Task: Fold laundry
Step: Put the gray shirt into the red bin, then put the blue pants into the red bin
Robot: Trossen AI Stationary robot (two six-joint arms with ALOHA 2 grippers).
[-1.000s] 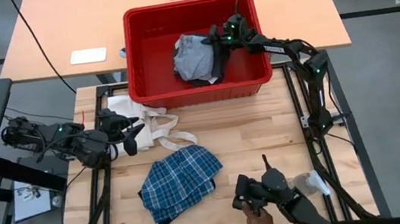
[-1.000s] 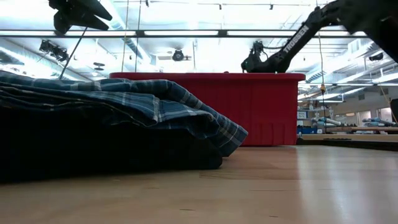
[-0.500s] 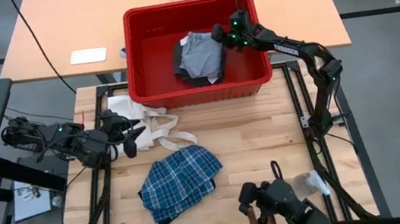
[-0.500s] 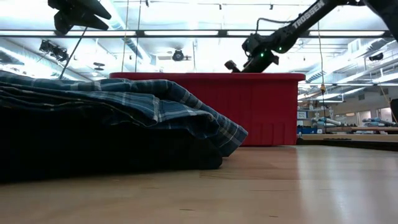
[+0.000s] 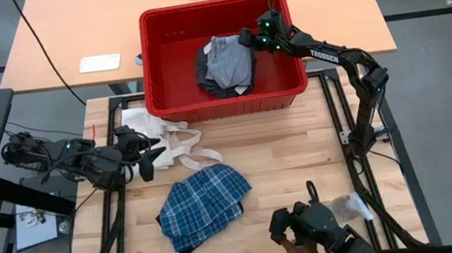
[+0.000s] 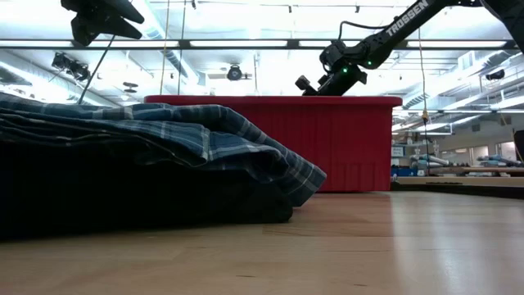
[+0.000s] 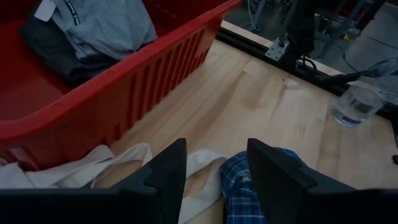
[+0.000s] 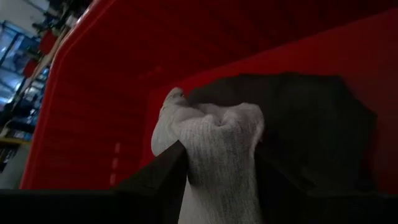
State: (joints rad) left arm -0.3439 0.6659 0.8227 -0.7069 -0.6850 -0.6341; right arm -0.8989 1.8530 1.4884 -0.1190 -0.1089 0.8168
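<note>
The dark grey garment with a lighter grey inner side (image 5: 220, 67) lies in the red bin (image 5: 165, 39) beyond the table's far edge. My right gripper (image 5: 243, 38) is over the bin's right half, shut on this garment's top; in the low view it (image 6: 315, 82) stands just above the bin's rim. The blue-and-white plaid shirt (image 5: 204, 205) lies bunched on the table's middle, with a dark layer under it (image 6: 123, 201). My left gripper (image 5: 153, 153) hovers open over the cream tote bag (image 5: 167, 138), touching nothing. My right gripper pinches a bunched fold of the garment's light grey side (image 8: 214, 134) between its two fingers (image 8: 158, 183). It comes slanting down from the right. The held part is drawn up toward the gripper, while the darker rest (image 5: 212, 81) stays on the bin's floor.
The tote bag's long straps (image 5: 199, 154) trail toward the plaid shirt. A clear cup (image 5: 353, 208) stands near the table's right near corner. A person's hand with another dark gripper device (image 5: 308, 229) is at the near edge. Bare wood lies right of the shirt.
My right gripper has risen from inside the bin to above its rim, having closed on the garment. The garment's grey upper part has been drawn up and gathered toward the gripper, while its lower part stays on the bin's floor.
</note>
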